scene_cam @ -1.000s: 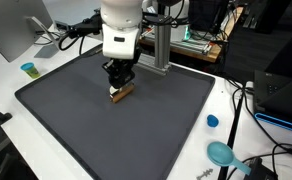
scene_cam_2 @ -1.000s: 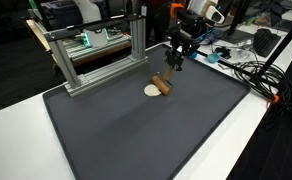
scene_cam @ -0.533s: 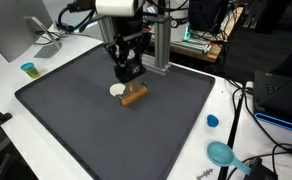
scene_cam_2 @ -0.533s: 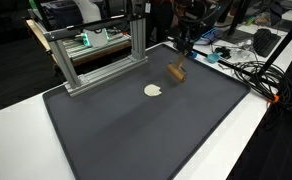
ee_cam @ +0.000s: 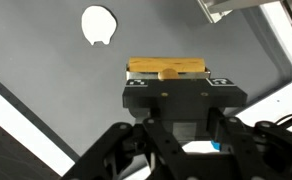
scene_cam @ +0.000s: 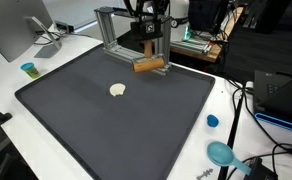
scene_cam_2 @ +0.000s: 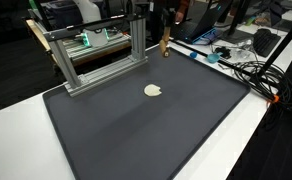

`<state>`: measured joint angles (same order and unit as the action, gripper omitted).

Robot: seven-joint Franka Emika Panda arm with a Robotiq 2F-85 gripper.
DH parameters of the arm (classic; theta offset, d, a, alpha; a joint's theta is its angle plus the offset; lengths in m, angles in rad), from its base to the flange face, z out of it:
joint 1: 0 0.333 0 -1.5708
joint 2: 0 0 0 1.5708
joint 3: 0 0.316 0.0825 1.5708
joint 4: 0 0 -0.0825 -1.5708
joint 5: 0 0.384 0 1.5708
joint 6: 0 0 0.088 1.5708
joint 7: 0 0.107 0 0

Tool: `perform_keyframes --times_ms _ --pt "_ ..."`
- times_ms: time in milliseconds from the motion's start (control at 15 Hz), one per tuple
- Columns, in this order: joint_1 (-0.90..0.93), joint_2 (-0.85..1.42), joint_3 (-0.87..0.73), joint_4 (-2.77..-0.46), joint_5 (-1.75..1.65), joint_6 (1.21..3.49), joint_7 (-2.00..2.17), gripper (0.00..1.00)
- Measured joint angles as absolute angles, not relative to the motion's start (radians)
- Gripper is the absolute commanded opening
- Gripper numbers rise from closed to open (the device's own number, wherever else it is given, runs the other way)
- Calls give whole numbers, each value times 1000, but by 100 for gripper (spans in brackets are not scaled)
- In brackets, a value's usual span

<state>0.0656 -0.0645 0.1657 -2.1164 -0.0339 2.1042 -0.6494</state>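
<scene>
My gripper [scene_cam: 149,58] is shut on a short wooden roller with a handle [scene_cam: 150,67] and holds it high above the far edge of the dark grey mat [scene_cam: 106,125]. In the other exterior view the roller [scene_cam_2: 165,42] hangs upright under the gripper [scene_cam_2: 165,32], well above the mat [scene_cam_2: 136,130]. In the wrist view the roller [ee_cam: 166,67] lies crosswise at the fingertips [ee_cam: 168,76]. A small white round piece [scene_cam: 117,89] lies alone on the mat; it also shows in an exterior view [scene_cam_2: 153,90] and in the wrist view [ee_cam: 98,24].
An aluminium frame [scene_cam: 111,25] stands at the back of the mat, also seen in an exterior view [scene_cam_2: 86,55]. A blue cap [scene_cam: 212,121], a teal scoop [scene_cam: 221,152], cables [scene_cam: 248,100] and a small yellow-green tub with a blue lid lie on the white table.
My gripper has lifted the wooden roller off the mat from beside the white piece and carried it up and towards the back. The white piece has stayed put.
</scene>
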Motion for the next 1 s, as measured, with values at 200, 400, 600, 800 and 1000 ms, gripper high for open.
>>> perform_keyframes --times_ms 200,400,600,800,1000 --pt "71 -49 163 -2111 -34 2106 -650 21" --pt "74 -28 158 -2117 -1 2130 -621 21" --pt "74 -84 141 -2152 30 2146 -513 21" --pt "74 -231 120 -2216 64 2136 -416 21" --pt "71 -403 97 -2275 61 2078 -286 21"
